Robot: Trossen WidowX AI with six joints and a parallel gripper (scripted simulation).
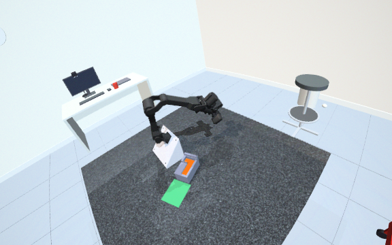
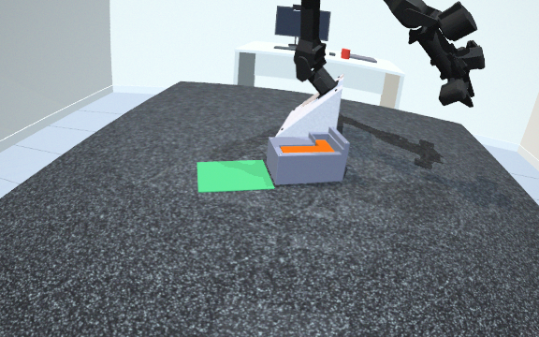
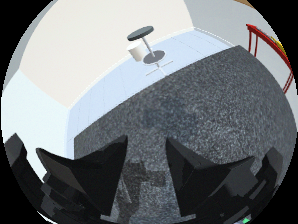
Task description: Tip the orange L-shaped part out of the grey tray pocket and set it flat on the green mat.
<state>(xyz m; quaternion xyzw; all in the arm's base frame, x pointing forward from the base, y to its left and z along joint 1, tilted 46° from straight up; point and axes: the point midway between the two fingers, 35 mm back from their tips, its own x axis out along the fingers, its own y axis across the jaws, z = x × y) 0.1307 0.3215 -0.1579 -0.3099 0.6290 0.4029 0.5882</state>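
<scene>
The orange L-shaped part (image 1: 188, 167) (image 2: 304, 149) lies flush in the pocket of the grey tray (image 1: 182, 177) (image 2: 308, 169). Its L-shaped end is at the tray's raised-wall end, on the right in the exterior view. The green mat (image 1: 176, 194) (image 2: 232, 177) lies bare beside the tray's opposite end. My gripper (image 1: 217, 119) (image 2: 458, 97) (image 3: 147, 140) is raised high, beyond the raised-wall end and well away from the tray. Its fingers are partly open with nothing between them in the wrist view. The wrist view does not show the part.
The arm's white wedge-shaped base (image 1: 169, 151) (image 2: 318, 114) stands close beside the tray. The arm's shadow falls on the dark carpet (image 1: 237, 190) (image 2: 269, 257) (image 3: 225, 110). A desk (image 1: 105, 96) and a stool (image 1: 312, 82) (image 3: 140, 33) stand off the carpet.
</scene>
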